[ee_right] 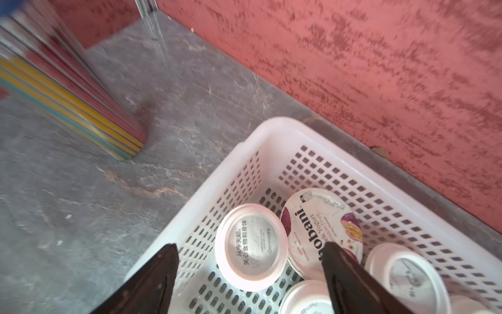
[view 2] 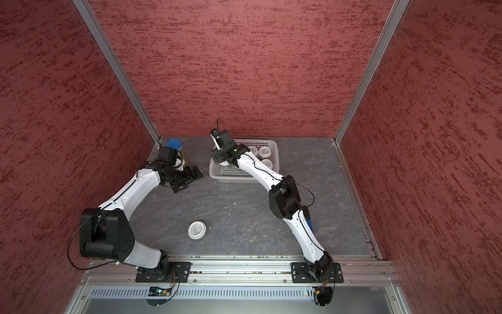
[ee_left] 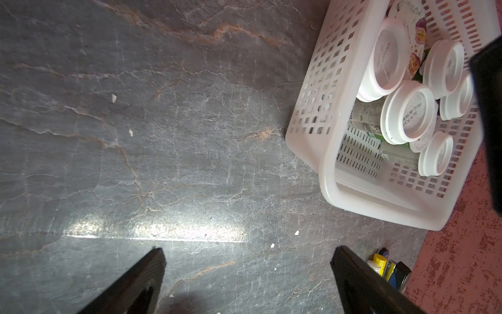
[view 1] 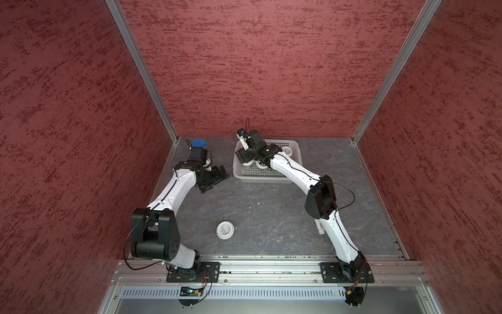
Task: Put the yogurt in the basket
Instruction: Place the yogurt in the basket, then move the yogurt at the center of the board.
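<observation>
My right gripper (ee_right: 248,246) hangs over the basket (ee_right: 271,127) with its jaws spread wide, gripping nothing. A white cup (ee_right: 251,247) sits in the basket directly below, between my fingers, with clear space on one side. I judge that one delivered. It sits just beside the Chobani cup (ee_right: 323,231), which is also inside.

My left gripper (ee_left: 249,248) is wide and empty too, over bare table (ee_left: 190,136) near the basket's corner.

So most of the job looks done. The left wrist view shows five white lids (ee_left: 410,112) in the basket, plus the Chobani foil at the far end. (From above, my right arm (view 1: 293,168) covers much of the basket, so there may be another cup I can't count.)

What's left, as far as I can see, is one loose cup (view 1: 225,230). In both top views it stands upright on the table, toward the front between my two bases and well apart from the basket. It is nearer my left base, so I'd expect the left side to fetch it. Once that cup is in, I see no more yogurt outside the basket.
</observation>
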Action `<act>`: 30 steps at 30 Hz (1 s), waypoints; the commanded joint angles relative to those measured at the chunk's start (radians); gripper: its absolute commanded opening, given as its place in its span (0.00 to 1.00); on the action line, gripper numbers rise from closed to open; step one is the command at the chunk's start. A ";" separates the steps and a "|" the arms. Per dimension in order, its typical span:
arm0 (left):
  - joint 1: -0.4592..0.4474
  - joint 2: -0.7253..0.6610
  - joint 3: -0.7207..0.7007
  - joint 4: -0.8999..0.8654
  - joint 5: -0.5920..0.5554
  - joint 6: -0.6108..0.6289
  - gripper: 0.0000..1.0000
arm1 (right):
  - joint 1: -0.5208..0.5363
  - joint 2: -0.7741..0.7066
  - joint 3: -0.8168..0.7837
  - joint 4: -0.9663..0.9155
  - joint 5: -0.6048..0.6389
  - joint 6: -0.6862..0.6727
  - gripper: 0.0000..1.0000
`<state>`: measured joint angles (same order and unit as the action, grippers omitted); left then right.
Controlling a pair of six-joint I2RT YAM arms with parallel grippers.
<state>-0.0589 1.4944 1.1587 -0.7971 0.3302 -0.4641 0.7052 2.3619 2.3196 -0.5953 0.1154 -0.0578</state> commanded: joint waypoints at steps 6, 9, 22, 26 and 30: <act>0.090 -0.051 -0.104 0.063 0.127 -0.057 1.00 | 0.054 -0.365 -0.414 0.050 -0.199 -0.004 0.88; 0.121 -0.082 -0.135 0.067 0.126 -0.082 1.00 | 0.120 -0.482 -0.588 0.087 -0.221 -0.005 0.90; 0.150 -0.260 -0.177 -0.009 -0.005 -0.072 1.00 | 0.499 -0.492 -0.762 0.152 -0.186 0.151 0.97; 0.148 -0.270 -0.174 -0.029 -0.013 -0.063 1.00 | 0.528 -0.454 -0.766 0.155 -0.204 0.147 0.99; 0.148 -0.278 -0.178 -0.031 -0.022 -0.057 1.00 | 0.531 -0.435 -0.775 0.153 -0.186 0.145 0.98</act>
<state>0.0898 1.2301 0.9939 -0.8116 0.3309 -0.5415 1.2400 1.9152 1.5574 -0.4686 -0.0853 0.0746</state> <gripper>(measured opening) 0.996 0.985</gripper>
